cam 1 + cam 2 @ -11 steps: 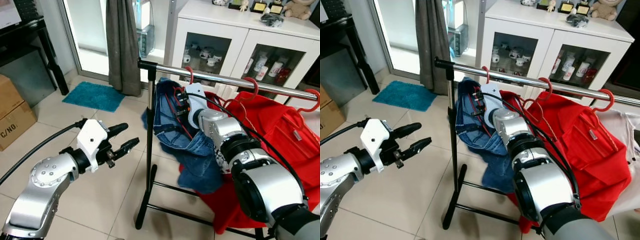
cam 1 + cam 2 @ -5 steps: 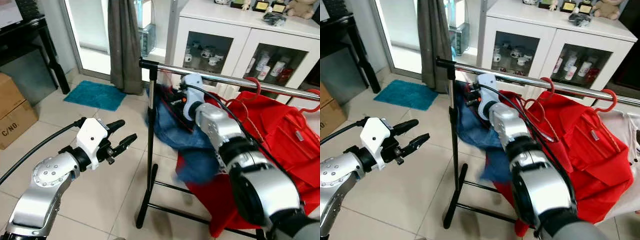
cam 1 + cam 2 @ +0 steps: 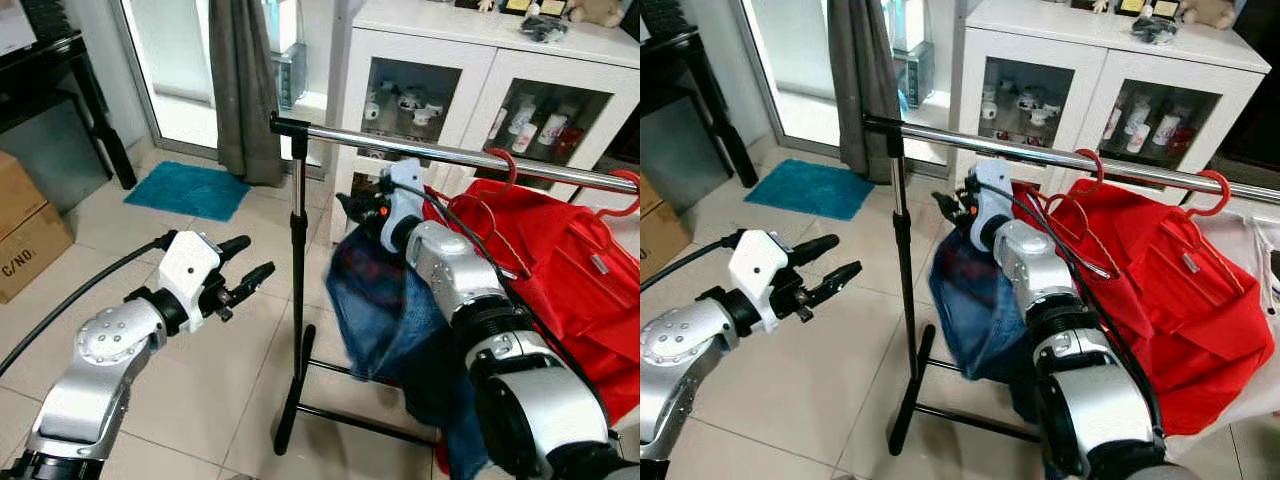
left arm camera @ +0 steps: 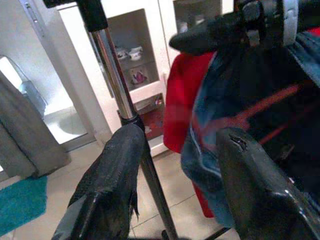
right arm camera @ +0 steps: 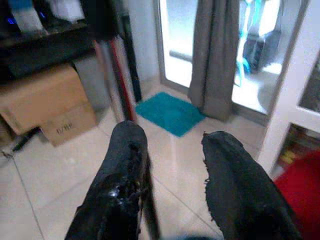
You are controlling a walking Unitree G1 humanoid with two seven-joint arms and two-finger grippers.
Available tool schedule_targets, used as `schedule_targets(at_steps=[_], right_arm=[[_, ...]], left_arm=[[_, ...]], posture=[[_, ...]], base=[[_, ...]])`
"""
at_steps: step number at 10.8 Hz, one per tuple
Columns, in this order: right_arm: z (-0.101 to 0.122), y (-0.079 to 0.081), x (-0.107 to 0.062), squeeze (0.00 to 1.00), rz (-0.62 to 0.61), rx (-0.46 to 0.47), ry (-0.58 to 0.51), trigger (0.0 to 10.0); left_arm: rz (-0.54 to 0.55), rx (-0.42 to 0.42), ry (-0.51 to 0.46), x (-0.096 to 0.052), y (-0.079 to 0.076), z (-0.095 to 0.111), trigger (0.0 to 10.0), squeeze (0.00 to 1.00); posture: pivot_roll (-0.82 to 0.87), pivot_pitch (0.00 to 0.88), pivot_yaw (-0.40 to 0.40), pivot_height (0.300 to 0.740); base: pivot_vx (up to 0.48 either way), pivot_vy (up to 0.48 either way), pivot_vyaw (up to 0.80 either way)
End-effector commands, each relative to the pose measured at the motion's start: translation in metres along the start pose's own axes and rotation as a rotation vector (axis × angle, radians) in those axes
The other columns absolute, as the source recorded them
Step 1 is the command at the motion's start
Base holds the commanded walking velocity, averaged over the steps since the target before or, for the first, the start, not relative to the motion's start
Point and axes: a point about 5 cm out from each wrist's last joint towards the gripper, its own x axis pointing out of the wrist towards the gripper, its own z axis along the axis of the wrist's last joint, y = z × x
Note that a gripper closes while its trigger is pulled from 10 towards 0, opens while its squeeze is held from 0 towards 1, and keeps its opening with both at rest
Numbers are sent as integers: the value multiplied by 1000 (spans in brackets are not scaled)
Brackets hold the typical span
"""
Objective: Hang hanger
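A chrome rail [image 3: 450, 155] tops a black clothes rack. Blue jeans [image 3: 375, 310] on a red hanger [image 4: 260, 107] are off the rail, blurred, just under my right gripper [image 3: 352, 207]. That gripper sits below the rail beside the rack's pole [image 3: 297, 260]. In the right wrist view its fingers [image 5: 125, 165] stand apart with only floor between them. I cannot tell whether the hanger rests on a finger. My left gripper [image 3: 255, 257] is open and holds nothing, left of the pole at mid height.
Red garments [image 3: 560, 260] hang from red hooks [image 3: 505, 165] on the rail's right part. Behind stands a white glass-door cabinet [image 3: 450, 70]. A grey curtain [image 3: 240, 90], teal mat [image 3: 190, 190], cardboard box [image 3: 25, 235] and black table [image 3: 60, 70] lie to the left.
The jeans' red hook has left the rail. The jeans went up with my right gripper, then dropped lower and swung right. My left gripper stayed open, almost in place.
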Motion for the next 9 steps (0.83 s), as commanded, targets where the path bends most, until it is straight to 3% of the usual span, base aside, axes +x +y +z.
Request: schedule_targets(at_steps=[1, 2, 4, 9], right_arm=[[5, 2, -1, 1000, 10, 28, -44, 10000], [-1, 2, -2, 1000, -1, 88, -42, 5216], [-6, -1, -7, 1000, -10, 105, -41, 0], [5, 11, -6, 1000, 38, 251, -157, 0]], left_arm=[[6, 10, -9, 3, 0, 3, 10000, 0], [17, 9, -7, 1, 2, 2, 10000, 0], [32, 8, -4, -1, 4, 1, 10000, 0], [76, 12, 8, -2, 11, -1, 10000, 0]], posture=[[-23, 0, -9, 740], [-16, 0, -13, 740], [-12, 0, -18, 740], [-2, 0, -21, 740]], base=[[0, 0, 0], [0, 0, 0], [0, 0, 0], [0, 0, 0]])
